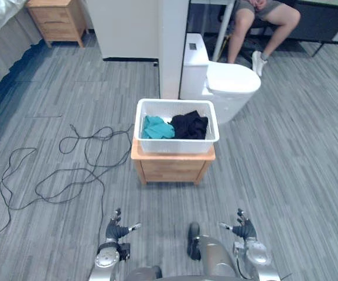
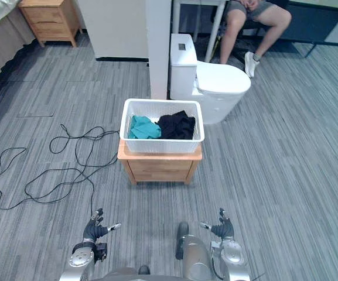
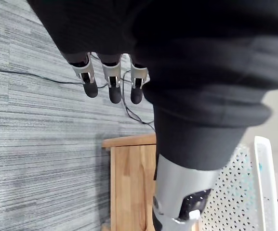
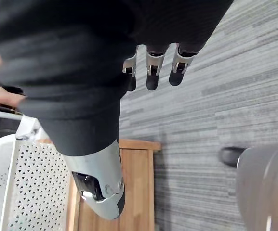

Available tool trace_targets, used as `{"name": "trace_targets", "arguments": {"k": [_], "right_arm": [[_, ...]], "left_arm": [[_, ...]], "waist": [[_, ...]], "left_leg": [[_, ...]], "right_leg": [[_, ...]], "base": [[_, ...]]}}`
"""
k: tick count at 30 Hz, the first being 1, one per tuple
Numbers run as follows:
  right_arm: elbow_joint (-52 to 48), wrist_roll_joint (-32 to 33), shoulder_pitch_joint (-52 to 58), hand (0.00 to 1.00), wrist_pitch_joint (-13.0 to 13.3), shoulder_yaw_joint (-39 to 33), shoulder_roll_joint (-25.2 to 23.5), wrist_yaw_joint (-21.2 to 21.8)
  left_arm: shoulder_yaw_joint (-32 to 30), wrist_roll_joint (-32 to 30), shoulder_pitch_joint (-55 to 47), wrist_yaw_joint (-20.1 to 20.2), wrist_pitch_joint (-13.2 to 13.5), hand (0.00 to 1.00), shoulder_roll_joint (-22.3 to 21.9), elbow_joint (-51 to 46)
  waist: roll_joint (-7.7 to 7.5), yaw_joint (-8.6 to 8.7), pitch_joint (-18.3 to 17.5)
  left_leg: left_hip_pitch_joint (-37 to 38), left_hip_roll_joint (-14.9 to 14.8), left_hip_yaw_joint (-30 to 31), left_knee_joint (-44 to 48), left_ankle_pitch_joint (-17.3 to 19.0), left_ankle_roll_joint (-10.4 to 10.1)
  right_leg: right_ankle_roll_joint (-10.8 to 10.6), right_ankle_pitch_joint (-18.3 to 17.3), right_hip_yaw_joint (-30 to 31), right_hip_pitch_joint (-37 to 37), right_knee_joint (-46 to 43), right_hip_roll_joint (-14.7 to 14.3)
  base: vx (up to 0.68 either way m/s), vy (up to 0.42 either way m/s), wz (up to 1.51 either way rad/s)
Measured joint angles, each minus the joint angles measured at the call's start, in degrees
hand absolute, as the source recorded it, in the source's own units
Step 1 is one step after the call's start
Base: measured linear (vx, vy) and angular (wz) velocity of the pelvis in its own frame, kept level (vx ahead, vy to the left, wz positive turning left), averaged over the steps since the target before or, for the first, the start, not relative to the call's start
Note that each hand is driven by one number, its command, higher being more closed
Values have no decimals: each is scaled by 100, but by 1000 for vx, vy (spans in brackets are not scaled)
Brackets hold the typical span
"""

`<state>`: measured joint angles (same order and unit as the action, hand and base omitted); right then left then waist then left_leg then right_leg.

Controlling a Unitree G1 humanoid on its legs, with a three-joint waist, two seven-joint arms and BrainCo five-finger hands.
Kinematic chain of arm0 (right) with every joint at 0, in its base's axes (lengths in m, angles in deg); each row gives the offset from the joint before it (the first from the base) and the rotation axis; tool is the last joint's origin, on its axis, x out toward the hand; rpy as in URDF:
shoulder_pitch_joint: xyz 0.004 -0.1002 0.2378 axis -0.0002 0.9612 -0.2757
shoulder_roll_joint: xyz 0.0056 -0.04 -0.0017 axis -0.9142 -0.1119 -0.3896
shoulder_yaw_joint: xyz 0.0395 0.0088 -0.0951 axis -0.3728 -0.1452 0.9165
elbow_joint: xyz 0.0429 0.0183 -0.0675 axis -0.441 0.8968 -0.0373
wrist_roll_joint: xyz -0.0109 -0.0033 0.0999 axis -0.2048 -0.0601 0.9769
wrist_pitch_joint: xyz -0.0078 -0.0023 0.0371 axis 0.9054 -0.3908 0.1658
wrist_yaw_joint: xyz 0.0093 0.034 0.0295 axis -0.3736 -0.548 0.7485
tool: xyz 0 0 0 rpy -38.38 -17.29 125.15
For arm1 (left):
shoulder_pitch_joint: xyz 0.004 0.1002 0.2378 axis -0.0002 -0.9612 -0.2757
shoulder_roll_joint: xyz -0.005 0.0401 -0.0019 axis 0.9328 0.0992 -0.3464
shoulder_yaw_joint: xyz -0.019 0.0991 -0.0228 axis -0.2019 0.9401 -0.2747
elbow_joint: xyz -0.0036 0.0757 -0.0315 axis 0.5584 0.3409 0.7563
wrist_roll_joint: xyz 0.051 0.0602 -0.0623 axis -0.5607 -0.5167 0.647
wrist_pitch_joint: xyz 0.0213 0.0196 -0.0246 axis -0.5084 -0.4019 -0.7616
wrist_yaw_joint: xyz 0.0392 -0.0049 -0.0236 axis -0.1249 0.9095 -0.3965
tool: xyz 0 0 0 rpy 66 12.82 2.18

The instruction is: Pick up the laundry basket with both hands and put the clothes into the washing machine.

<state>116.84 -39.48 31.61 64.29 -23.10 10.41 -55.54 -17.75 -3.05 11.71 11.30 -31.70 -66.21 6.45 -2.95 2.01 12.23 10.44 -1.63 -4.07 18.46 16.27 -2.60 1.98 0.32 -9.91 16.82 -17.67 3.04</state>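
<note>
Nearest: left hand (image 1: pixel 116 231) and right hand (image 1: pixel 245 229) low over floor, fingers spread, empty. 
Further: white basket (image 1: pixel 174 145) on small wooden table (image 1: pixel 171 168), well apart from both hands. 
Inside: teal cloth (image 1: pixel 156 127), black cloth (image 1: pixel 189 125) (side by side). 
Beyond: toilet (image 1: pixel 233 79), seated person (image 1: pixel 274 20).

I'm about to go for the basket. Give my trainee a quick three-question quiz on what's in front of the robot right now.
1. Multiple choice: the laundry basket stands on: A) the bare floor; B) a small wooden table; C) a washing machine.
2. True or false: the left hand and right hand grip the basket.
3. Fill in: inside the basket, the teal garment lies to the robot's ____ of the black garment.
Key: 1 B. 2 False: both hands are open, short of the table, touching nothing. 3 left.
</note>
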Motion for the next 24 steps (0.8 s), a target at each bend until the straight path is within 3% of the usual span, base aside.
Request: {"name": "trace_targets", "arguments": {"k": [1,2,3,5,6,8,9,11,12,13,16,19,24], "right_arm": [[-120,0,40,0,-3,1,-3,38],[-360,0,131,0,-8,9,13,64],[-454,7,155,0,-7,48,-1,57],[-560,22,154,0,0,56,-100,48],[-593,26,149,0,18,54,-116,38],[-585,26,94,0,31,-3,-115,26],[-575,24,46,0,27,-17,-114,10],[-575,24,-17,0,29,-64,-99,6],[-573,24,-10,0,29,-160,-75,-3],[-570,23,73,0,29,-239,-31,-53],[-552,21,222,0,8,-271,-109,-90],[-648,32,231,0,3,-294,-111,-93],[-1630,75,201,0,51,-538,-41,-210]], "left_arm": [[-20,-1,-32,-1,1,0,-26,-11],[-136,-1,-36,14,-2,0,-196,-83],[-215,2,-142,13,1,0,-347,-166],[-168,6,-185,50,-5,0,-374,-188],[-135,6,-182,102,-5,0,-386,-236],[-146,5,-139,102,0,0,-421,-364],[-151,6,-87,100,0,0,-436,-379],[-147,7,-43,95,0,0,-442,-379],[-144,8,-54,92,0,0,-468,-379],[-141,10,-69,93,-1,0,-525,-377],[-149,11,-57,91,2,0,-385,-510],[-196,21,-74,87,1,0,-253,-809],[-705,68,-301,-43,6,0,-19,-1683]], "waist": [[56,25,23],[231,27,83],[343,-106,72],[269,-179,39],[197,-220,-2],[201,-300,-21],[217,-295,-29],[212,-298,-26],[281,-286,-53],[433,-280,-134],[180,-279,-247],[129,-294,-278],[143,-289,-298]], "left_leg": [[-328,-131,-32,768,20,-87],[-916,-508,-168,2382,-262,-458],[-1363,-991,-266,3507,-293,-584],[-1698,-1285,-469,3844,-213,-452],[-1843,-1308,-585,3419,-113,-287],[-1870,-1245,-546,2226,-69,-213],[-1853,-1107,-333,1349,-77,-221],[-1770,-906,-65,437,-183,-316],[-1610,-821,-40,-193,-556,-379],[-1500,-846,-10,-520,-1190,-355],[-1174,-523,-163,-916,-1231,-242],[-1080,-350,-296,-1159,-1291,-153],[-937,-209,-502,-1485,-1345,-67]], "right_leg": [[19,-110,-89,-109,3,-46],[107,-215,-166,-436,105,-287],[229,-349,-134,-752,197,-534],[322,-477,-107,-1080,287,-600],[328,-503,-17,-1267,448,-584],[292,-477,91,-1462,601,-566],[278,-484,148,-1470,584,-517],[173,-528,285,-1477,574,-430],[53,-600,388,-1543,572,-413],[-66,-675,443,-1630,570,-474],[-275,-780,586,-1731,614,-112],[-414,-726,704,-1741,796,38],[-538,-632,933,-1721,1031,119]], "base": [[517,-291,31],[415,-245,2],[502,-242,-23],[391,-153,-29],[360,-139,-21],[399,-62,-32],[333,24,-31],[246,110,-35],[267,208,-42],[216,212,-37],[167,204,-9],[80,158,-13],[40,70,-20]]}}
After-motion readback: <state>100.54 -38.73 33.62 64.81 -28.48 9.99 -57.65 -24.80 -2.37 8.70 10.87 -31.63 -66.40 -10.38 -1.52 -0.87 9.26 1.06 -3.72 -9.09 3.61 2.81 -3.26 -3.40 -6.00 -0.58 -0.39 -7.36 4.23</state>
